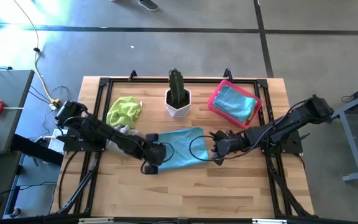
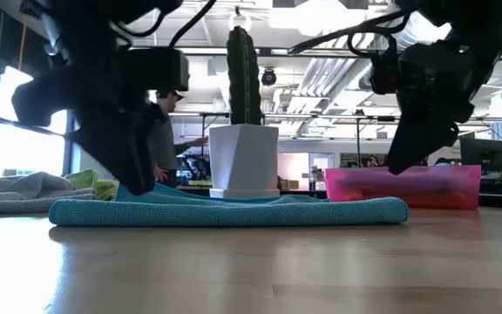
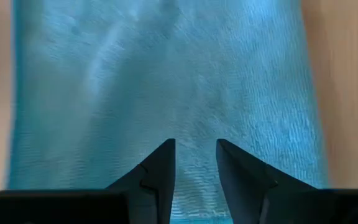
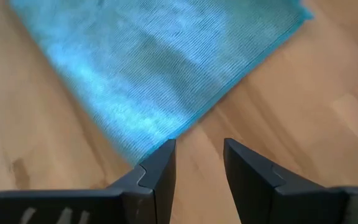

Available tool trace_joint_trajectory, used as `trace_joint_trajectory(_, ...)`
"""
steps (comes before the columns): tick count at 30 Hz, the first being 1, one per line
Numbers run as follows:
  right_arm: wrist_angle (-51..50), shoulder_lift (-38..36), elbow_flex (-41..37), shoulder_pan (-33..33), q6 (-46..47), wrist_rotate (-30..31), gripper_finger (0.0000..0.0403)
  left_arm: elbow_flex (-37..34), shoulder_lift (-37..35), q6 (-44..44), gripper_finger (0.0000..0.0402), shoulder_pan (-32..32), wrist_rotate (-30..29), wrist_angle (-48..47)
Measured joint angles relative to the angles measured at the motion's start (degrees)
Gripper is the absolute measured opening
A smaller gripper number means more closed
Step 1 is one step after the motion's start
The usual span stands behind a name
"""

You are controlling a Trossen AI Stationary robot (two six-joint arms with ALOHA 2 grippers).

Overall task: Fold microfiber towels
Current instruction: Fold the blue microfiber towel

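Wooden planks make up the tabletop (image 1: 229, 186), ringed by a black frame, with grey concrete floor all round it. Flat in the middle lies a light blue towel (image 1: 180, 148), folded over so that from table height it shows as a low, thick strip (image 2: 234, 211). Both arms lean in over it from opposite sides.

At the towel's left edge sits the left tool (image 1: 152, 155); its wrist camera looks along the blue cloth (image 3: 166, 81), and its two dark fingers (image 3: 157, 174) stand a little apart just above the fabric, gripping nothing. Over bare wood at the towel's right corner sits the right tool (image 1: 218, 149), its fingers (image 4: 160, 171) likewise parted with only wood between them, the towel's edge (image 4: 166, 74) just ahead.

Behind, a white pot with a green cactus (image 1: 178, 93) stands near the far edge. To its left a lime green towel (image 1: 124, 111) lies crumpled, with a grey towel (image 1: 122, 130) bunched against it. To the right, a pink tray (image 1: 219, 93) holds another blue towel (image 1: 236, 102), folded.

Beyond the table, a person (image 2: 159, 131) stands in the room.
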Motion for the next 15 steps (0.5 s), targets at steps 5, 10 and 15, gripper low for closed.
trace_joint_trajectory(5, 0.17, 0.02, 0.0, -2.72, 4.62, 0.79, 0.0126, -4.87, 0.01, 0.68, 0.0105, 0.03, -1.45, 7.2)
trace_joint_trajectory(10, 1.65, 1.24, 0.0, -5.7, 5.17, -0.93, 0.0137, -8.66, -0.34, -3.73, 0.0105, 0.03, -2.31, 9.11)
trace_joint_trajectory(15, 7.33, 5.62, 0.02, -8.07, 5.95, -4.28, 0.0178, -9.54, -0.32, -9.91, 0.0105, -0.8, 0.05, 10.14)
